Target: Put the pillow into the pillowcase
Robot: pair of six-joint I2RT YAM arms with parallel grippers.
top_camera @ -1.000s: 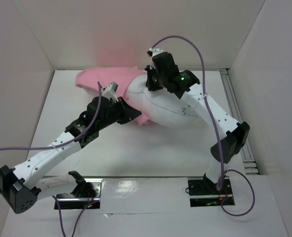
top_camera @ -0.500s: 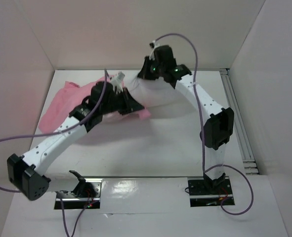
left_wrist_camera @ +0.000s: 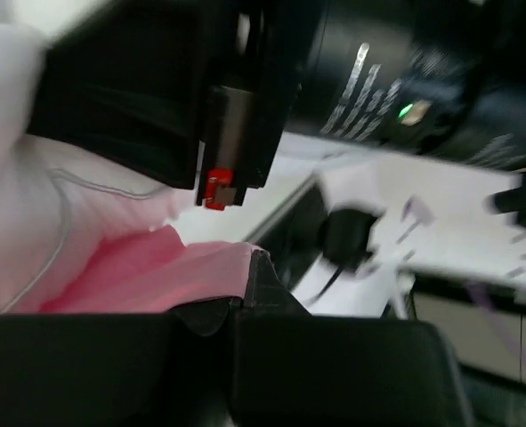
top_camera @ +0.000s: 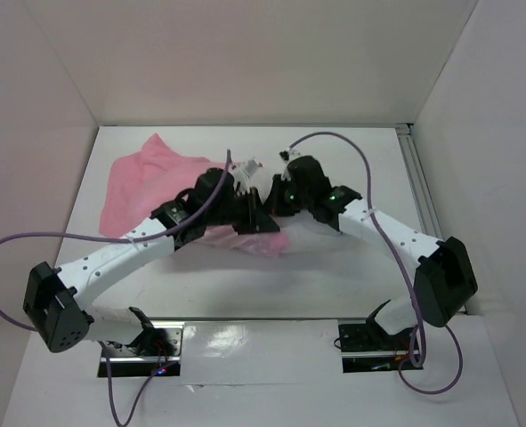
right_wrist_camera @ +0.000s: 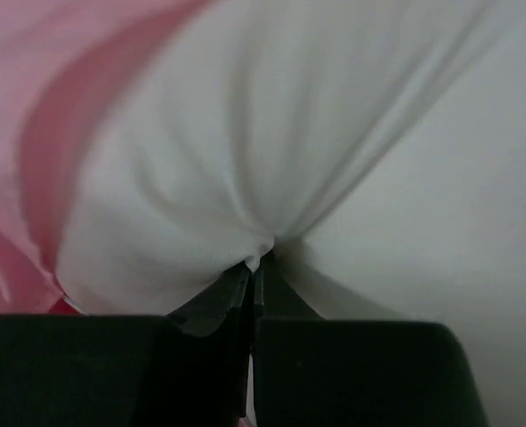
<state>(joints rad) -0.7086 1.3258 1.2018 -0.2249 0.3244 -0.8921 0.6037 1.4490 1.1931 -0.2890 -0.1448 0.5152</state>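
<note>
1 pillow (right_wrist_camera: 271,133) and 1 pillowcase (top_camera: 142,182) are counted on the tabletop (top_camera: 334,267). 2 arms are counted, the left arm (top_camera: 129,253) and the right arm (top_camera: 392,233), and 2 purple cables (top_camera: 352,147).

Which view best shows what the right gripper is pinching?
The right wrist view: the right gripper is shut on a gathered fold of the white pillow. The top external view hides the pinch under the right arm; the left wrist view shows that arm's blurred black housing.

The pillow (right_wrist_camera: 227,142) runs past the right wrist view's top edge.
</note>
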